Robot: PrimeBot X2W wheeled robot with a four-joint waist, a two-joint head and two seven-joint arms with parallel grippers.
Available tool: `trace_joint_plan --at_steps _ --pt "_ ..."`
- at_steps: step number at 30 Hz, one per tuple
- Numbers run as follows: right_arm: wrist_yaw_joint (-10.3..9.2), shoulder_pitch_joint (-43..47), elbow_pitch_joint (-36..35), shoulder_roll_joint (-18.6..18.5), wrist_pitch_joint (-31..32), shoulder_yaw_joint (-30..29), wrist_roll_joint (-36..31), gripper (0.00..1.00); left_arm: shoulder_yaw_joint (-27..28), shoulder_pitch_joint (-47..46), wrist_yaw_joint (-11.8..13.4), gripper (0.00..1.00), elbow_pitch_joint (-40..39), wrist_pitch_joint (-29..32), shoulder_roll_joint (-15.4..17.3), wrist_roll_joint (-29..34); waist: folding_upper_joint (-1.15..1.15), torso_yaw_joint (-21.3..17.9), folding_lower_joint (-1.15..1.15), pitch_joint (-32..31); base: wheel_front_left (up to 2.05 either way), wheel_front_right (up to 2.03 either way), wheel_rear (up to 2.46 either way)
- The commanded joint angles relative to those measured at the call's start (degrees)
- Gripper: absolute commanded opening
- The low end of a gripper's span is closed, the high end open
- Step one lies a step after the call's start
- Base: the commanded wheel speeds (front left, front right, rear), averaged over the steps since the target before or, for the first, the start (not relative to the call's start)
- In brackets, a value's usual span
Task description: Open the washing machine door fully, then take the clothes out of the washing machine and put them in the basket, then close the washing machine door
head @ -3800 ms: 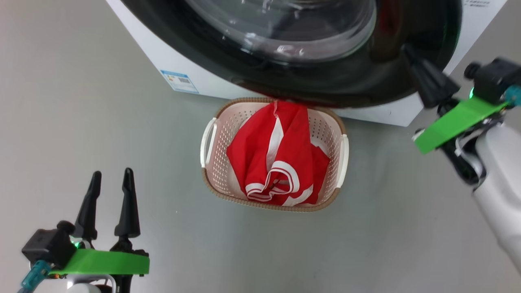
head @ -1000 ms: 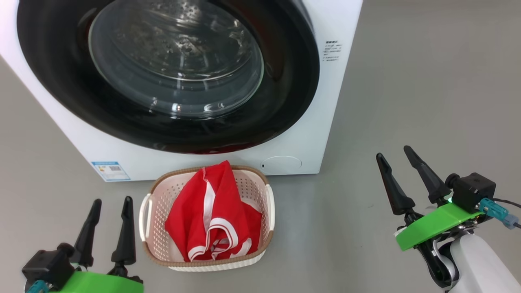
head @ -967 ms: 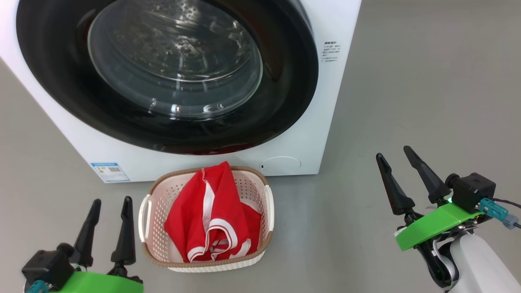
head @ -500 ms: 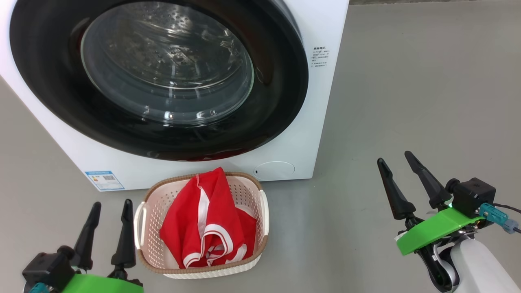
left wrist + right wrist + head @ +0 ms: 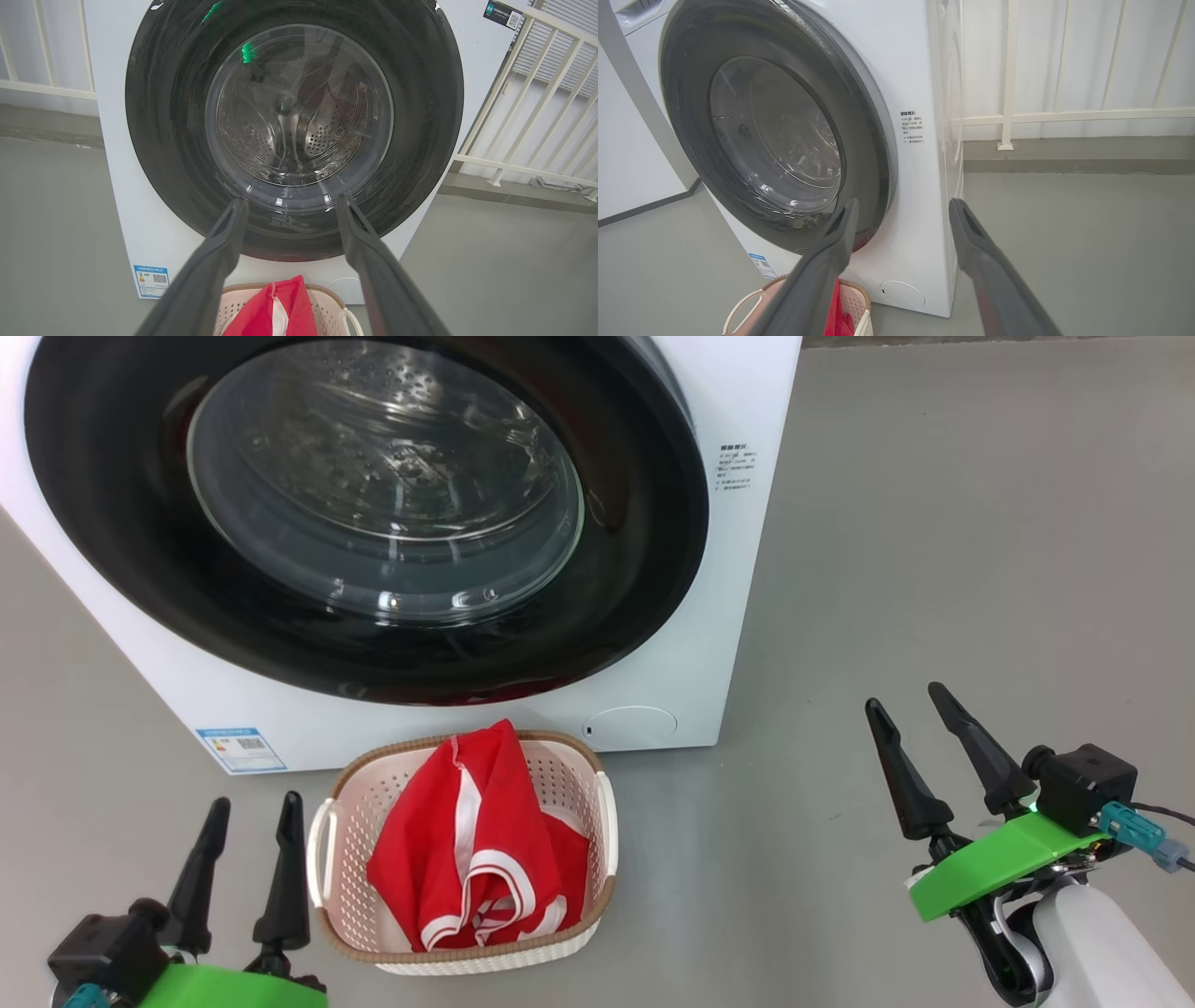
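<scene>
The washing machine (image 5: pixel 738 597) stands ahead, and the washing machine door (image 5: pixel 653 541) lies shut flat against its front, glossy black rim around a clear window. On the floor just before it sits the basket (image 5: pixel 369 821) with the red, white-striped clothes (image 5: pixel 471 849) piled inside. My left gripper (image 5: pixel 256 803) hovers open to the basket's left, nothing between its fingers. My right gripper (image 5: pixel 904 698) is open and free over bare floor, right of the machine. The left wrist view faces the door (image 5: pixel 163 116) past the open left gripper (image 5: pixel 292 201). The right wrist view looks past the right gripper (image 5: pixel 904 204) at the door (image 5: pixel 686 121).
A blue label sticker (image 5: pixel 241 749) and a small round cover (image 5: pixel 630 723) sit low on the machine's front. White railing (image 5: pixel 1008 116) runs behind and to the right of the machine; a white wall (image 5: pixel 626 163) is on its left. Grey floor (image 5: pixel 934 523) spreads to the right.
The camera has pulled back from the machine. My right gripper, earlier up at the door's right rim, now is off to the side and clear of it. In the last half second nothing moved.
</scene>
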Motion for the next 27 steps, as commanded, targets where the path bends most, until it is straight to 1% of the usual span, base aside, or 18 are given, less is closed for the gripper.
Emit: trace_joint_plan --at_steps 1,24,25,27 --pt "-0.13 0.65 -1.50 -0.08 -0.27 0.89 -0.42 1.00 1.67 -0.58 0.51 1.00 -1.64 -0.17 1.39 -0.17 0.00 0.03 0.00 0.06 0.00 0.00 0.00" --pt "-0.13 0.59 -1.79 0.06 -0.27 0.26 -0.73 1.00 0.92 -0.66 0.95 1.00 -2.15 -0.73 1.92 -0.84 0.00 0.06 0.00 0.82 0.00 0.00 0.00" --pt "0.00 0.01 -0.17 0.18 0.00 -0.47 -0.40 0.00 -0.95 0.04 0.74 0.00 -0.57 -0.22 0.53 -0.61 0.00 0.05 0.00 0.82 0.00 0.00 0.00" --pt "0.00 0.23 0.93 0.50 0.01 -0.19 -0.35 0.00 -1.10 0.17 0.73 0.00 0.55 -0.31 -0.02 -0.64 0.00 0.06 0.00 0.85 0.00 0.00 0.00"
